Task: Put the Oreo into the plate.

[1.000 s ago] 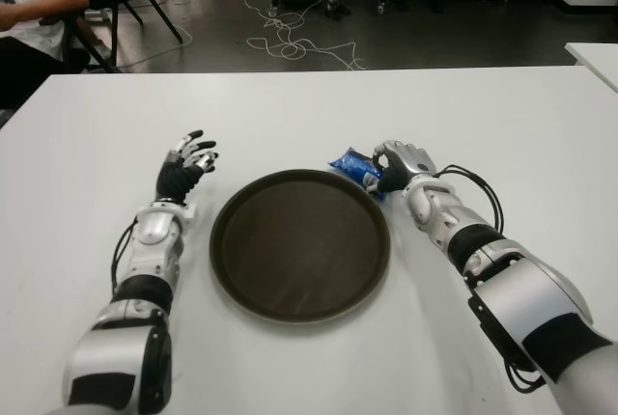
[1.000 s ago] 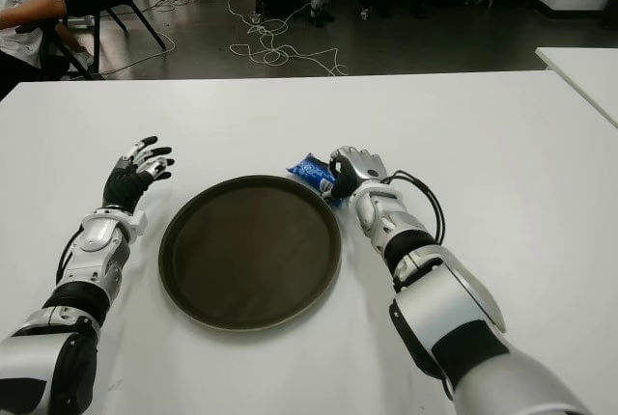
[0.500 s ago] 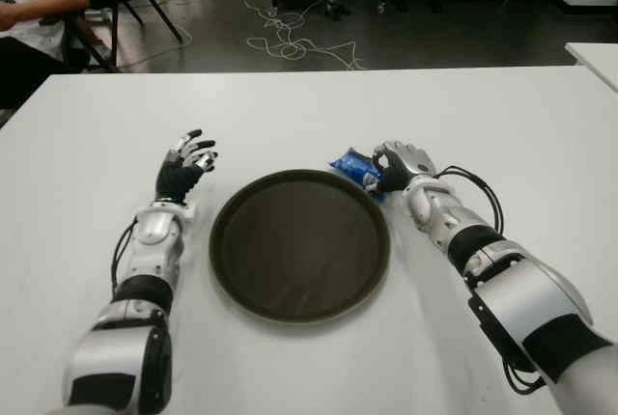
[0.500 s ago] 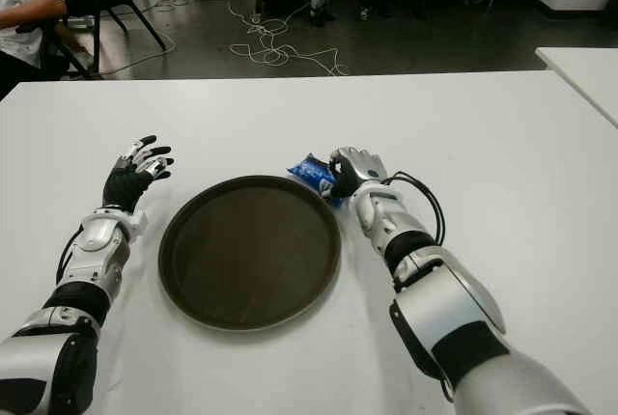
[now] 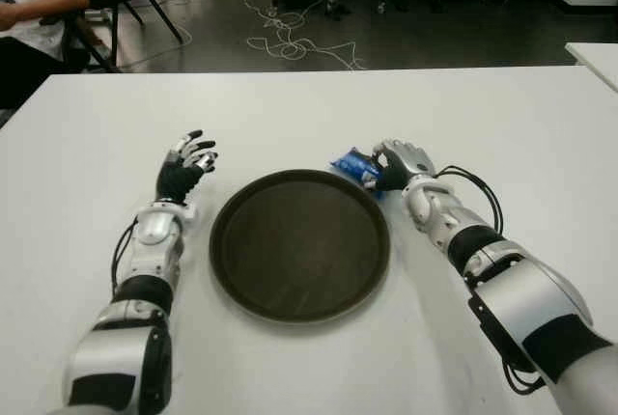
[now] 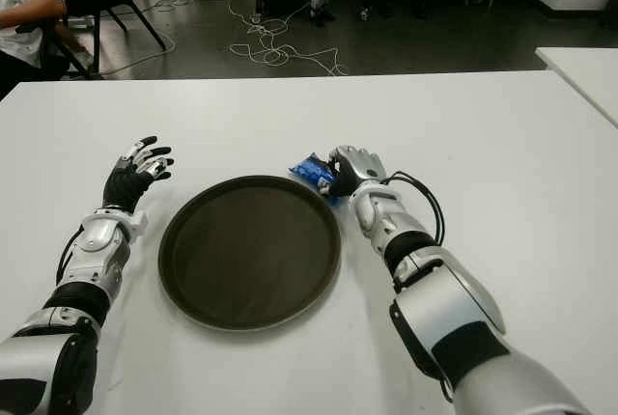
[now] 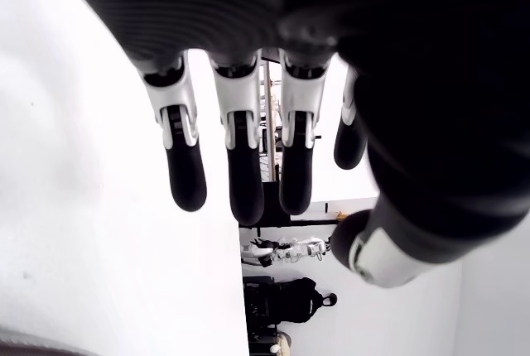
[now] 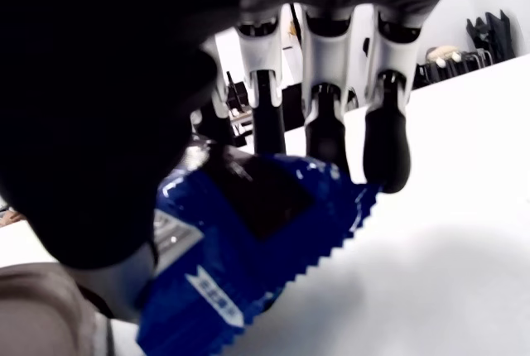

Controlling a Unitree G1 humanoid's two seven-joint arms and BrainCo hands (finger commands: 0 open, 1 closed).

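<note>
Right hand (image 5: 398, 162) is pinching the blue Oreo pack (image 5: 353, 166), now lifting it slightly vs. a sec ago, just beside the brown plate (image 5: 299, 244) rim's far-right; left hand (image 5: 183, 166) idling, fingers spread, left of plate. Transfer's starting.

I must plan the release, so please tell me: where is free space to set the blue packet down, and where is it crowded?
The plate is bare inside. The table is bare beyond both hands. It is crowded at the plate's far right rim, where the right hand grips the Oreo packet. The left hand, open, shows left of the plate.
</note>
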